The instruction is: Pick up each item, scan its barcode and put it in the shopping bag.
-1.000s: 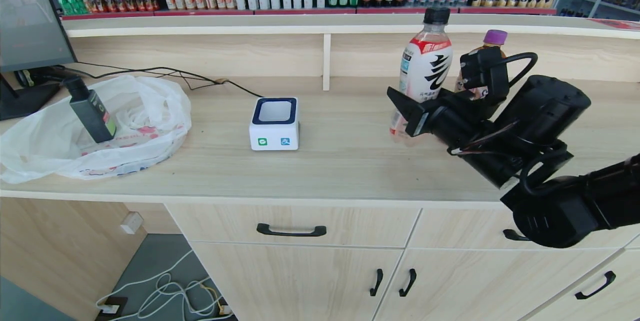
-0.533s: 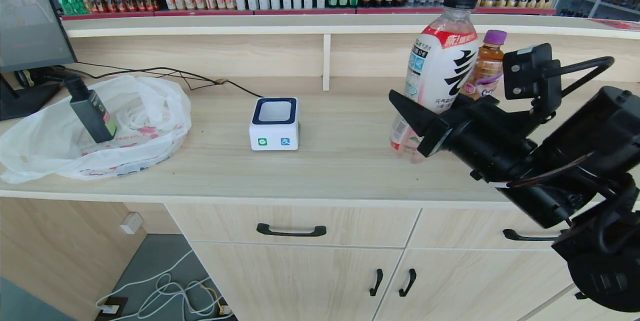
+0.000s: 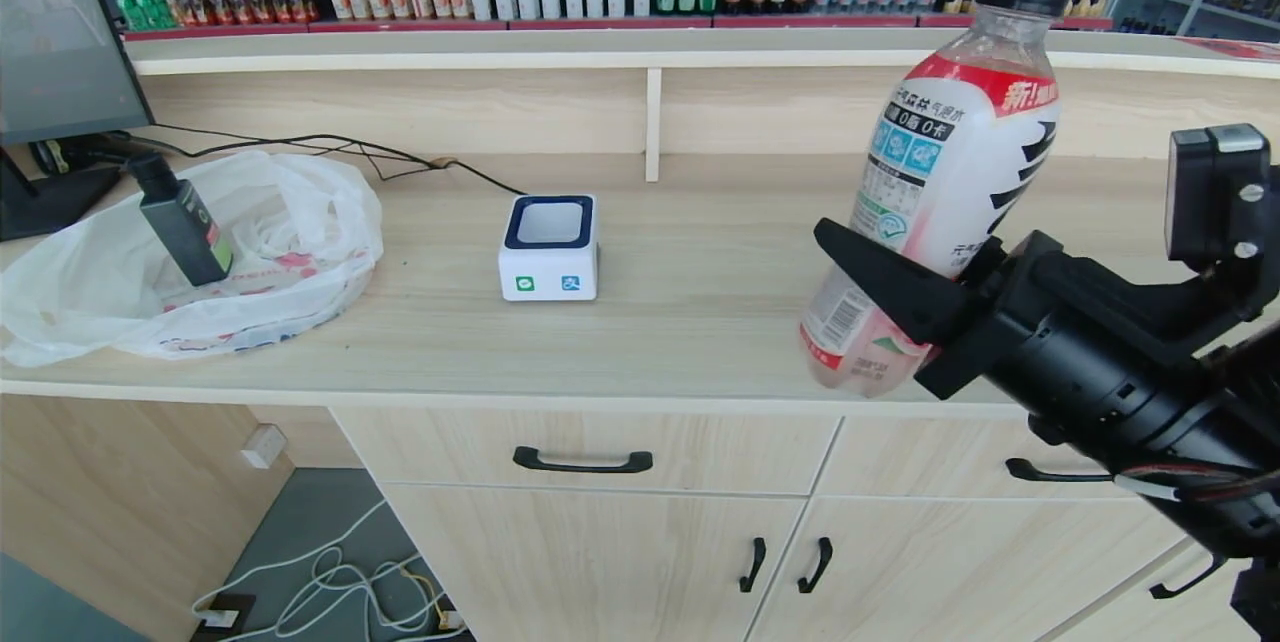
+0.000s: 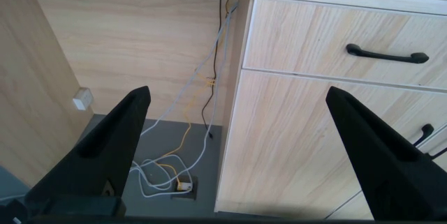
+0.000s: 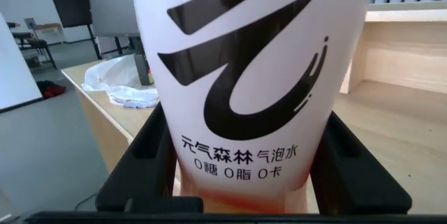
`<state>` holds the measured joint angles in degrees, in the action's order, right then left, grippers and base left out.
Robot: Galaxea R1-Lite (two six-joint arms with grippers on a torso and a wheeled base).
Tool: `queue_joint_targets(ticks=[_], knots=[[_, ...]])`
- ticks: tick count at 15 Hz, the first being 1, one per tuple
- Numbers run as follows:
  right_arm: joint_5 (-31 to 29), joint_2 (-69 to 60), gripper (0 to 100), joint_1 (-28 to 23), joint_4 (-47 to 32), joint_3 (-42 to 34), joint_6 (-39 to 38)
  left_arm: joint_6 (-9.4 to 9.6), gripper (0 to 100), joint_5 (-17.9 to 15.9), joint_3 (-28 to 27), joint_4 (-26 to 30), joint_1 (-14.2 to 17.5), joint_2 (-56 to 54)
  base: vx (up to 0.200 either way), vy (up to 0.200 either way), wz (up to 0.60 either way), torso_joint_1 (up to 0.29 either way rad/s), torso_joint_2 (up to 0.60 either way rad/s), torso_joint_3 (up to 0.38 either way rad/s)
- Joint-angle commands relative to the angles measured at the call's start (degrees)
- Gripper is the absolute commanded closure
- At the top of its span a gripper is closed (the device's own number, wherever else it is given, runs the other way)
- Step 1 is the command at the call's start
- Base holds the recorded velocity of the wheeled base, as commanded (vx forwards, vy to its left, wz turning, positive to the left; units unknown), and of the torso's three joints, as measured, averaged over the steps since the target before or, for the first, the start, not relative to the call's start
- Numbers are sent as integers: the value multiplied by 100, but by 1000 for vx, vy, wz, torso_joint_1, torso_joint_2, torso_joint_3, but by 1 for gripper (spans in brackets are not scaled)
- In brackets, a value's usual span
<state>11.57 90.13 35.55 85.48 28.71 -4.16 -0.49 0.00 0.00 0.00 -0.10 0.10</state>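
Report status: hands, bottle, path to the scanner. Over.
Right hand shut on drink bottle, held tilted above counter. Left hand open, down by cabinet. Nothing stands between bottle and scanner.

— What stands between the pink bottle and the shopping bag?
— The scanner, mid-counter, with open wood on both sides; a dark bottle leans inside the bag

Black cylindrical right arm, wedge-shaped jaws
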Motion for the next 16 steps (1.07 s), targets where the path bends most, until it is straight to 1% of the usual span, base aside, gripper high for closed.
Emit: queue_joint_targets(ticks=[1, 2, 4, 7, 10, 14, 16], knots=[[205, -215, 100, 49, 30, -23, -208, -4, 0, 0, 0, 0, 1, -1, 0, 0, 0, 0, 0, 0], [267, -232, 100, 49, 30, -14, -323, -4, 0, 0, 0, 0, 1, -1, 0, 0, 0, 0, 0, 0], [706, -294, 100, 58, 39, 65, -859, -4, 0, 0, 0, 0, 1, -1, 0, 0, 0, 0, 0, 0], [1225, -294, 100, 84, 153, 91, -1263, -4, 0, 0, 0, 0, 1, -1, 0, 0, 0, 0, 0, 0], [1295, -294, 100, 181, 206, 100, -1518, -4, 0, 0, 0, 0, 1, -1, 0, 0, 0, 0, 0, 0], [1304, -285, 100, 207, 443, 170, -2300, -4, 0, 0, 0, 0, 1, -1, 0, 0, 0, 0, 0, 0], [1304, -267, 100, 225, 452, 188, -2555, -4, 0, 0, 0, 0, 1, -1, 0, 0, 0, 0, 0, 0]])
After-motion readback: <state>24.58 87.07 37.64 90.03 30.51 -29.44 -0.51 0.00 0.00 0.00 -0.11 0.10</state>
